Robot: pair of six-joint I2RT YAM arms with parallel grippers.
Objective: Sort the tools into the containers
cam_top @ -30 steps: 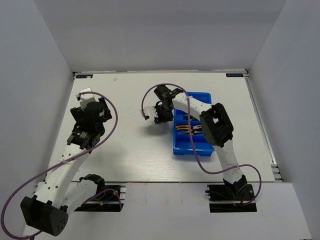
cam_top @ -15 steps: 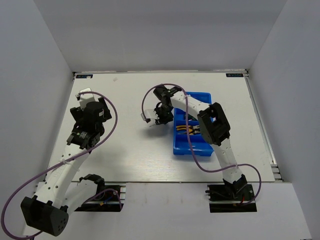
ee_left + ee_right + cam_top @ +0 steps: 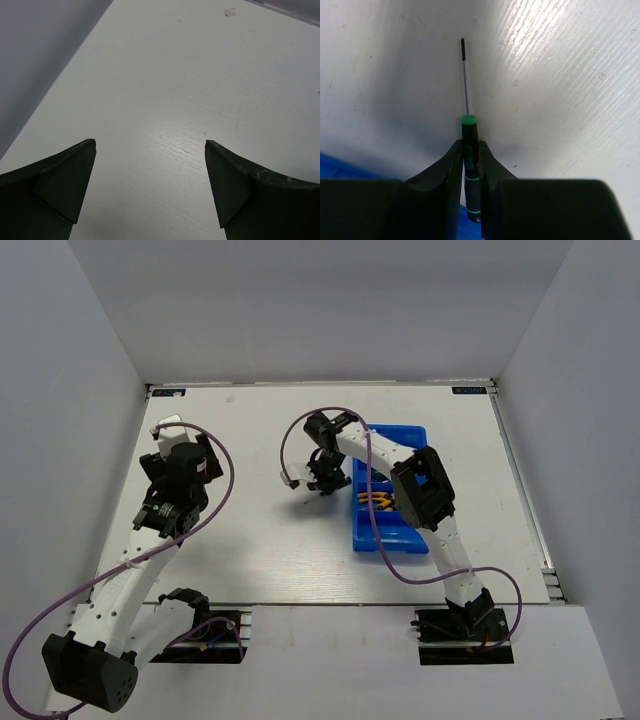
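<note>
Slim dark-green tool [image 3: 469, 135] sits pinched in the right gripper [image 3: 470, 146]; left gripper [image 3: 149, 143] gapes wide.

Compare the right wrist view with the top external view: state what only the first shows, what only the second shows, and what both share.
Only the right wrist view: a slim dark screwdriver with green bands and thin metal shaft, clamped by its handle. Only the top external view: yellow-handled pliers lying in the bright blue plastic tray, and the left arm. Both: the right gripper, that tray and the white table.
</note>
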